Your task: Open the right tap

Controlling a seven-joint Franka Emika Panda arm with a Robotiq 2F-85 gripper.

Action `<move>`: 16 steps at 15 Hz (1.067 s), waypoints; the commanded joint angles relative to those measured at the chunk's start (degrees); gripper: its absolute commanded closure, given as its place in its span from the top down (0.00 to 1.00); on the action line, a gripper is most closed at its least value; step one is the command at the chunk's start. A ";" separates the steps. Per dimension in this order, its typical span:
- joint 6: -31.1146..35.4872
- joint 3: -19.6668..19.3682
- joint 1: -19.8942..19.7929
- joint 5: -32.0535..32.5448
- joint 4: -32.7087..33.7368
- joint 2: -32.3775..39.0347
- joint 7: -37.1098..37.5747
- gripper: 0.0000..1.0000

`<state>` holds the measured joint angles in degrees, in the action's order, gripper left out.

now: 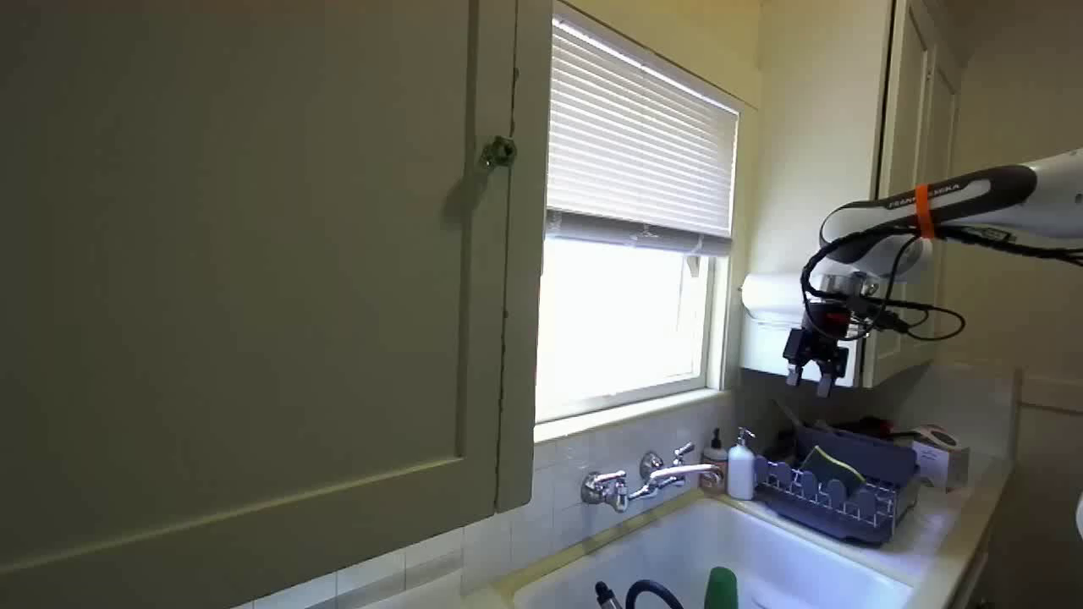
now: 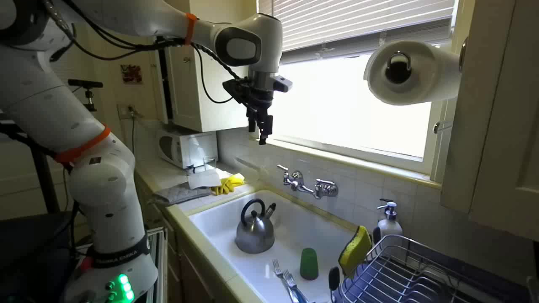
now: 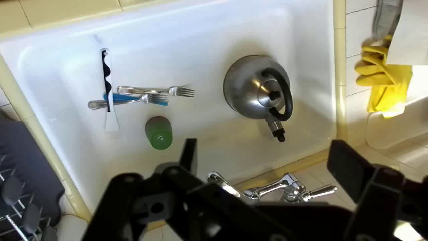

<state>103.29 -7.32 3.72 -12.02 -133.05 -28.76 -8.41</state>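
The silver faucet sits on the tiled wall above the sink. Its right tap, a small chrome handle, shows in both exterior views [image 1: 682, 452] [image 2: 326, 183], on the dish-rack side. In the wrist view it is hidden behind the dark gripper. The matching left tap [image 2: 284, 168] and the chrome spout [image 1: 687, 471] show apart from it. In the wrist view the left tap [image 3: 321, 192] and spout [image 3: 222, 183] appear beyond the jaws. My gripper [image 1: 809, 385] [image 2: 257, 135] [image 3: 267, 159] is open and empty, pointing down, well above the sink and touching nothing.
The white sink [image 2: 290, 210] holds a steel kettle [image 2: 255, 231], a green cup [image 2: 309, 264] and forks [image 2: 282, 273]. A dish rack [image 2: 391, 269] and soap bottle [image 2: 390, 223] stand on the right. Yellow gloves [image 2: 229, 184] lie on the left. A window sill [image 2: 358, 162] runs above the faucet.
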 commanded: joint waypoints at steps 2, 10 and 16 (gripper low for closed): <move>-0.29 1.09 -1.35 -0.52 0.17 0.13 -0.50 1.00; -0.29 1.09 -1.36 -0.52 0.17 0.13 -0.50 1.00; 10.13 3.98 -5.71 -0.79 3.77 5.94 17.18 1.00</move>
<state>109.92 -5.06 0.48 -12.10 -131.84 -26.47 2.28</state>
